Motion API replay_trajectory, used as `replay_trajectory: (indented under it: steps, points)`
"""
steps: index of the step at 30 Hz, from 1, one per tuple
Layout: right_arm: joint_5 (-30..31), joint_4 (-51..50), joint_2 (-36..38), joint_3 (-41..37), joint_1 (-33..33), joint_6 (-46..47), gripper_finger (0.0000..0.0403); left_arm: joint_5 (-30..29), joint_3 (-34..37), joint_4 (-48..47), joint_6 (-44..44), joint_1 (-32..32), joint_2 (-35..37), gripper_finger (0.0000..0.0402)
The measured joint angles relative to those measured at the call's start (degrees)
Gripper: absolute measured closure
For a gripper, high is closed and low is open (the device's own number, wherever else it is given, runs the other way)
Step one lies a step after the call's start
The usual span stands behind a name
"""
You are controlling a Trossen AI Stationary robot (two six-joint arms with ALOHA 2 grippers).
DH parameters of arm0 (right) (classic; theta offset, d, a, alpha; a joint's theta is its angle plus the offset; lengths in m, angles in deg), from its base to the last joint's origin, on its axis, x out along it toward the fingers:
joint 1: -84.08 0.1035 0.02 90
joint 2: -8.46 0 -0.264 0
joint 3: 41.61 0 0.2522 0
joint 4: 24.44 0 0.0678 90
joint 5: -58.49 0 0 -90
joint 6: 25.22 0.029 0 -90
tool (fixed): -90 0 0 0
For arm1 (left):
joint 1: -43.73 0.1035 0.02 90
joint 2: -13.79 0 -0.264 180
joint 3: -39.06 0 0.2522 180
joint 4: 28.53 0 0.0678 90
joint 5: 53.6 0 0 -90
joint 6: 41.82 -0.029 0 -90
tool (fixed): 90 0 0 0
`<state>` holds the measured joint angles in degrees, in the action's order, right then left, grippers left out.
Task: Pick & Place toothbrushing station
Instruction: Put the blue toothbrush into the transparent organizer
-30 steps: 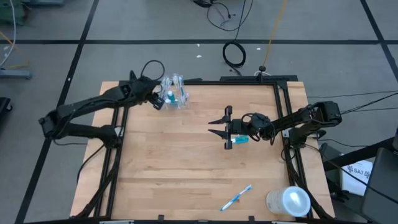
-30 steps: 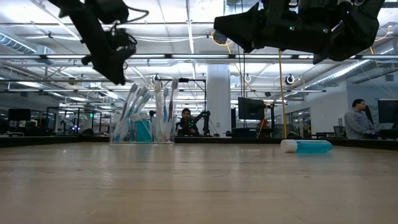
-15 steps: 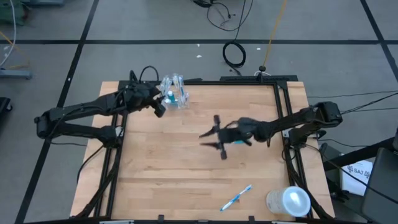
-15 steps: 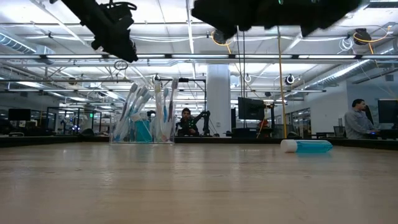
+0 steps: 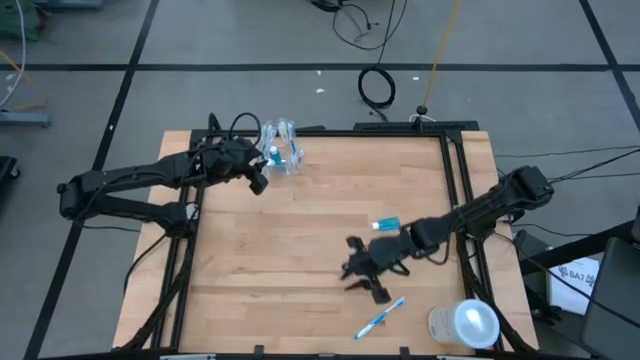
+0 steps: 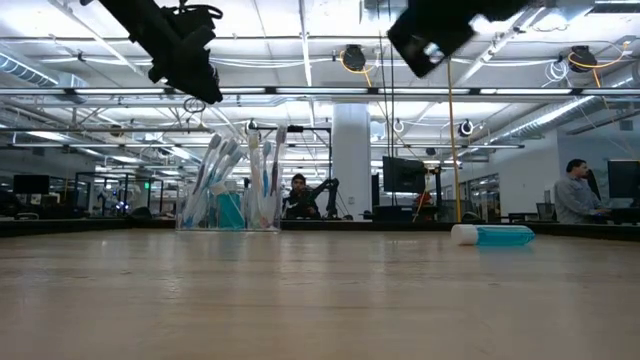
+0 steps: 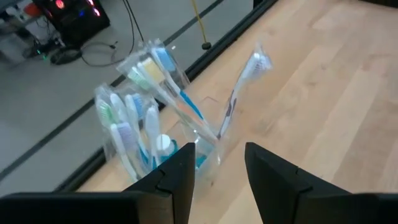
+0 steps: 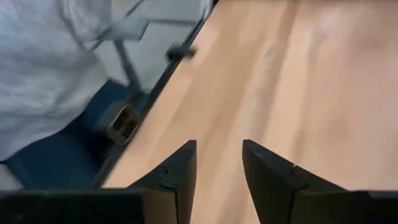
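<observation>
The clear plastic cup (image 5: 282, 152) stands at the table's far left, with several toothbrushes (image 7: 146, 99) upright in it and a teal toothpaste tube (image 6: 231, 210) among them. My left gripper (image 5: 258, 180) hovers open just near-left of the cup (image 7: 202, 140), above the table, touching nothing. Another teal, white-capped toothpaste tube (image 5: 386, 225) lies flat on the table right of centre. A blue-and-white toothbrush (image 5: 380, 318) lies flat near the front edge. My right gripper (image 5: 354, 272) hangs open above the wood between that tube and that toothbrush, with nothing between its fingers (image 8: 180, 168).
A larger whitish translucent cylinder (image 5: 465, 325) stands at the near right corner. Black frame rails (image 5: 455, 170) run along the table's left, right and far edges. Bare wood (image 5: 270, 260) spreads over the middle and near left. A person shows in the room beyond (image 6: 575, 190).
My right gripper has swung from above the lying toothpaste tube toward the table's near edge, turning as it went, still open. The tube has stayed flat on the table. My left gripper has drawn back slightly from the cup toward the near edge.
</observation>
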<state>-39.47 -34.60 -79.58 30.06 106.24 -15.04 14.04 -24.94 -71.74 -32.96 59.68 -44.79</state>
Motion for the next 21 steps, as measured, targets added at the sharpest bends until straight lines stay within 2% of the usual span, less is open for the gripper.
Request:
replay_trajectory:
  steps: [4, 6, 11, 14, 16, 21]
  points:
    - [-0.34, -0.92, -3.99, -1.09, 3.84, 9.35, 0.0282, 0.06, 0.02, -0.92, 2.38, -0.54, -0.82, 0.0254]
    - [-2.40, -0.40, -6.54, -1.04, 5.29, 12.94, 0.0282, 0.01, -0.04, -0.38, 2.97, -0.84, -0.58, 0.0254]
    - [-8.41, -3.32, -13.01, -1.02, 9.16, 17.01, 0.0282, -0.07, -0.02, -0.25, 5.22, -1.83, -1.72, 0.0254]
    - [-9.89, -6.45, -14.77, -1.02, 11.17, 19.48, 0.0282, 0.10, 0.02, -0.63, 5.67, -1.99, -2.11, 0.0254]
    - [-8.99, -7.30, -15.07, -1.02, 12.47, 19.92, 0.0282, -0.14, -0.02, -0.03, 5.74, -1.97, -2.25, 0.0254]
    - [0.11, -13.34, -13.47, -1.02, 15.65, 13.25, 0.0282, -0.06, 0.00, 0.31, 5.72, -1.98, -4.46, 0.0254]
